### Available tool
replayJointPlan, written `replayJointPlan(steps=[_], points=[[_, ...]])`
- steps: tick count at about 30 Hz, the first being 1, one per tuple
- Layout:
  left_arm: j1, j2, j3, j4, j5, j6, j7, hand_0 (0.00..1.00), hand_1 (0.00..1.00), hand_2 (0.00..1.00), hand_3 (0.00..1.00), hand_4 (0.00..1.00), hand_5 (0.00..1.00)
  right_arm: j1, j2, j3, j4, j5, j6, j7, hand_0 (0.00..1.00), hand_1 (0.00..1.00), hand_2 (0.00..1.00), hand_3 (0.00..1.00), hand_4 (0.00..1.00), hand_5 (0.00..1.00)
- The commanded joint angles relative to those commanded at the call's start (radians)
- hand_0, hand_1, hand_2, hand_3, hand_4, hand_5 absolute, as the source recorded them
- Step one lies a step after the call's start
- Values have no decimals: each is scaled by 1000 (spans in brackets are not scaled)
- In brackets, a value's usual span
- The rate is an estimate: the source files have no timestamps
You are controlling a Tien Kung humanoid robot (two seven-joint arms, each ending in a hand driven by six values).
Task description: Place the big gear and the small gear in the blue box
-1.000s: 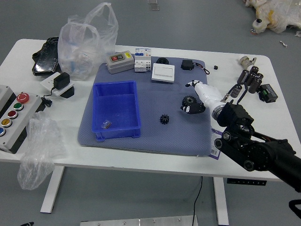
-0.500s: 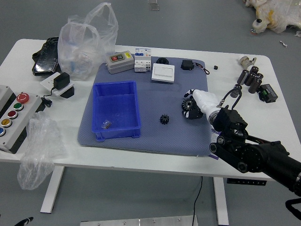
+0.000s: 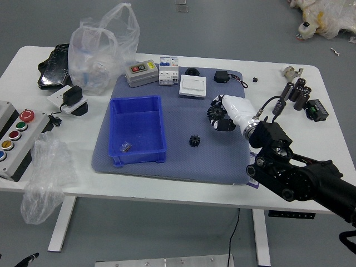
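"How is the big gear held?"

"It is gripped by the right hand over the mat."

"And the small gear?"

"It is seated on the mat, right of the blue box. The left hand is barely shown; its state cannot be determined."

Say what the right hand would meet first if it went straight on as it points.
The right hand, gripping the big gear, points left and slightly forward. Its far side would probably meet the white switch first; the blue box lies farther left. Height is unclear.
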Motion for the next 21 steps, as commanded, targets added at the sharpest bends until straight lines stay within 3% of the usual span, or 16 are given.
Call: replayJointPlan(steps=[9,11,12,17,18,21], points=[[3,-2,1,-2,2,-2,8,964,981,997,917,998,998,80,21,-102,186,2,-4,24,598,553,422,698,389,126],[3,-2,2,-3,2,-2,10,964,981,997,917,998,998,88,29,-125,211,18,-11,44,598,553,422,698,389,126],[4,-2,2,-3,2,-3,11,961,974,989,913,998,998,92,33,-139,220,32,-9,57,613,553,469,708,399,133],[4,-1,5,-4,-6,-8,12,961,974,989,913,998,998,103,42,-184,239,111,38,92,613,553,469,708,399,133],[4,-1,6,-4,-8,-9,12,958,969,975,892,998,998,103,42,-186,239,117,44,94,713,745,754,794,432,174],[3,-2,7,-4,-11,-12,11,958,969,975,892,998,998,106,45,-194,239,133,63,95,713,745,754,794,432,174]])
